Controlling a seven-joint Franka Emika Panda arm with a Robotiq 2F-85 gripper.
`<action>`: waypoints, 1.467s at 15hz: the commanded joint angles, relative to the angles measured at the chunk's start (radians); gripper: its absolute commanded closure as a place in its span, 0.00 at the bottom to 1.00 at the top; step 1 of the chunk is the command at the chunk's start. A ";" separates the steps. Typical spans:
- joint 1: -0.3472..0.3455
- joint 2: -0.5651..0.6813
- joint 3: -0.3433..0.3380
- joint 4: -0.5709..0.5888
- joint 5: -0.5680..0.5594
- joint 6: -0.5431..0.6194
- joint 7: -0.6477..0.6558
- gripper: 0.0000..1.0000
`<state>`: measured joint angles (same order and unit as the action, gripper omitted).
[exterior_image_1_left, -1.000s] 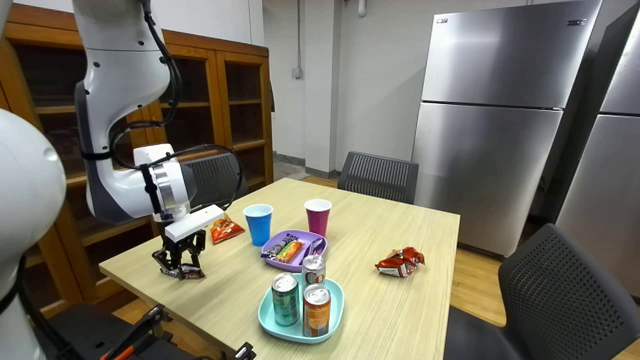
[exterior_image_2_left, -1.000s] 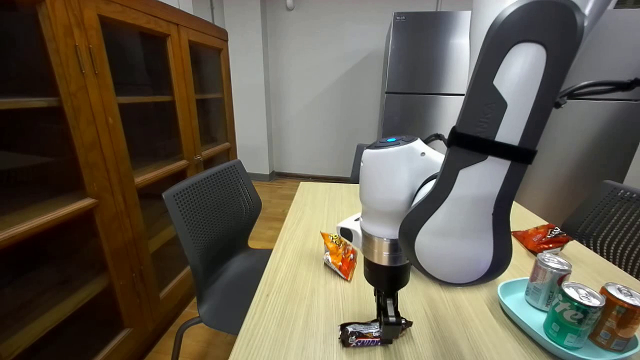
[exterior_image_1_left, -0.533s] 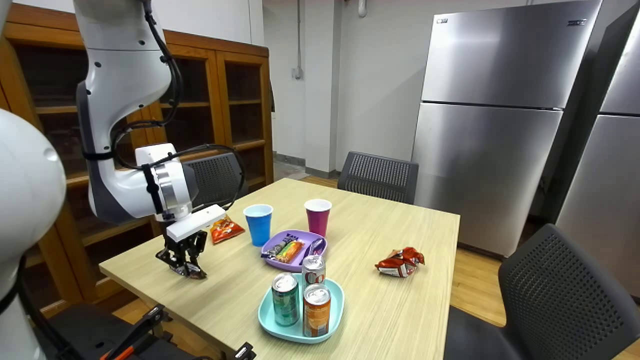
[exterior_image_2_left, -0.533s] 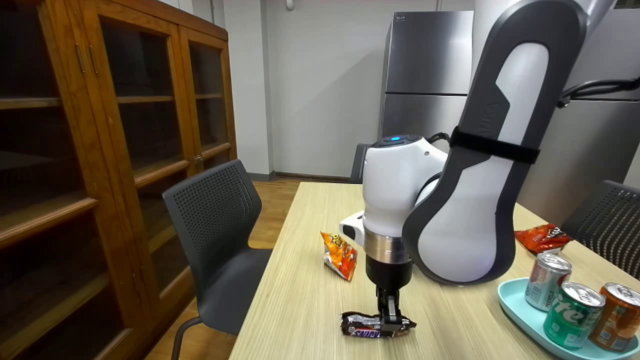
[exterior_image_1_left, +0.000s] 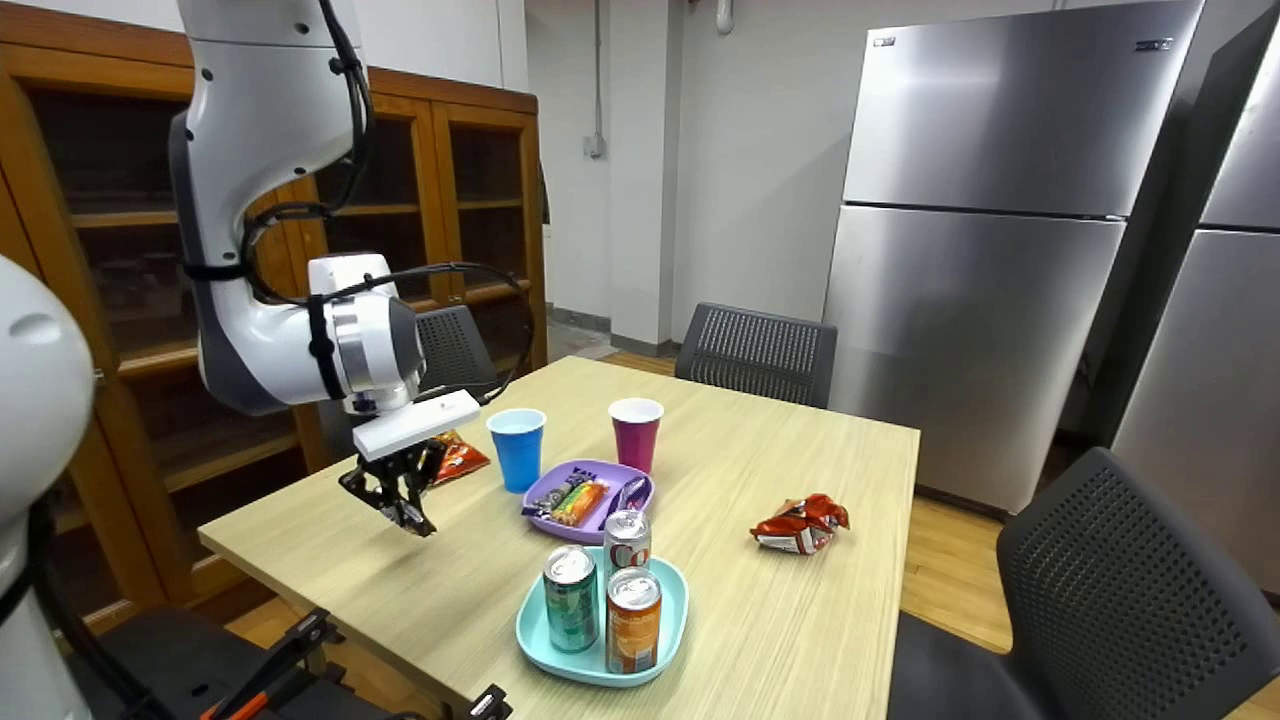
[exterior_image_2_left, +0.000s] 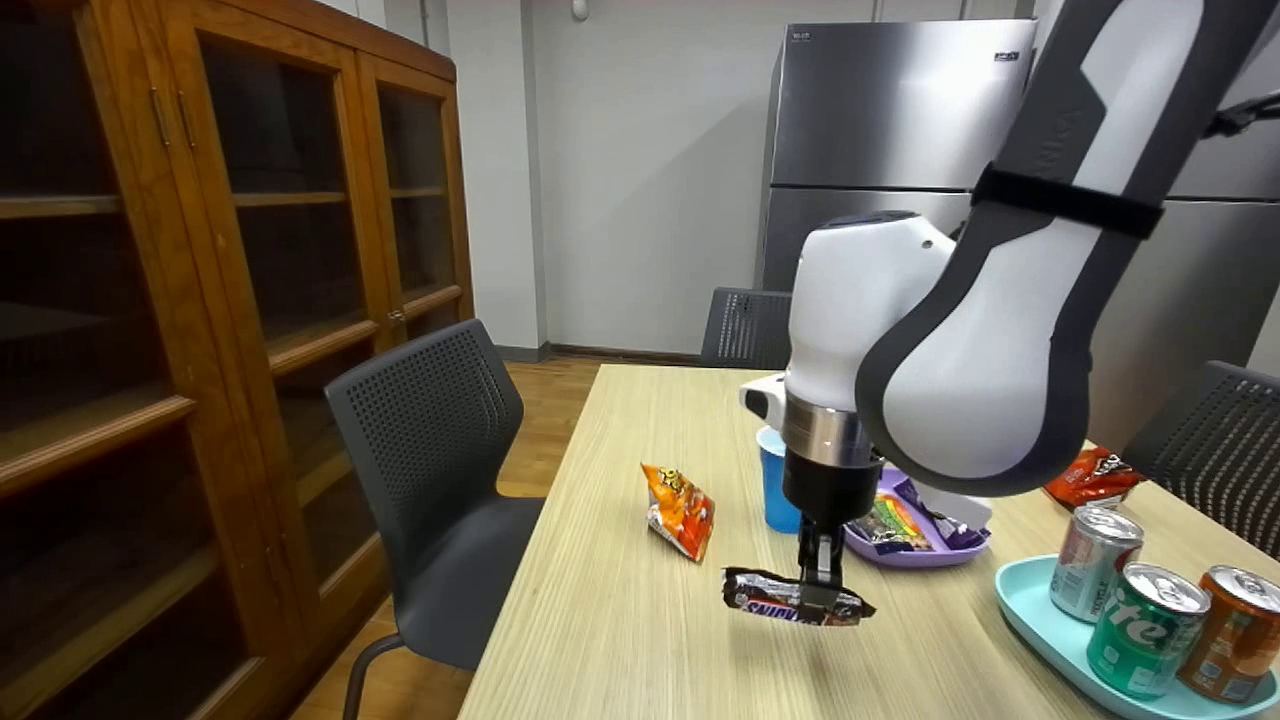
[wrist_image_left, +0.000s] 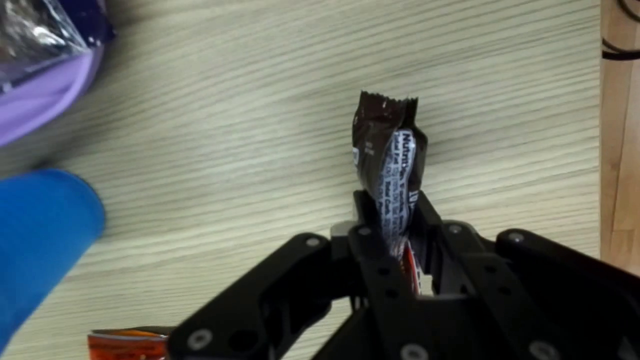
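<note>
Brown Snickers bar (exterior_image_2_left: 757, 596) pinched in tool (wrist_image_left: 393, 212), held above pale wood-grain table (exterior_image_2_left: 620, 620).

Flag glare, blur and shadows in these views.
Wrist view: the blue cup looks soft, larger print on the candy bar is legible; in both exterior views, pale glare on the steel fridge; in an exterior view, a diagonal shadow on the wall.

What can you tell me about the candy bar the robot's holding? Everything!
The candy bar has a shiny, dark brown, plastic-looking wrapper with a zigzag end, pale nutrition panel and partly covered SNICKERS lettering. No tear shows. Only the gripper touches it, pinching it partway along, slightly tilted above the table.
</note>
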<state>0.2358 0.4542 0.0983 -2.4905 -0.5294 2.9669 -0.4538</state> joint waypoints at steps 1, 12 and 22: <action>-0.125 -0.119 0.064 -0.090 0.084 -0.015 -0.021 0.95; -0.287 -0.175 0.038 -0.068 0.317 -0.040 0.048 0.95; -0.343 -0.077 0.011 0.114 0.438 -0.108 0.068 0.95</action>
<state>-0.0748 0.3290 0.0865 -2.4591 -0.1386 2.9126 -0.3972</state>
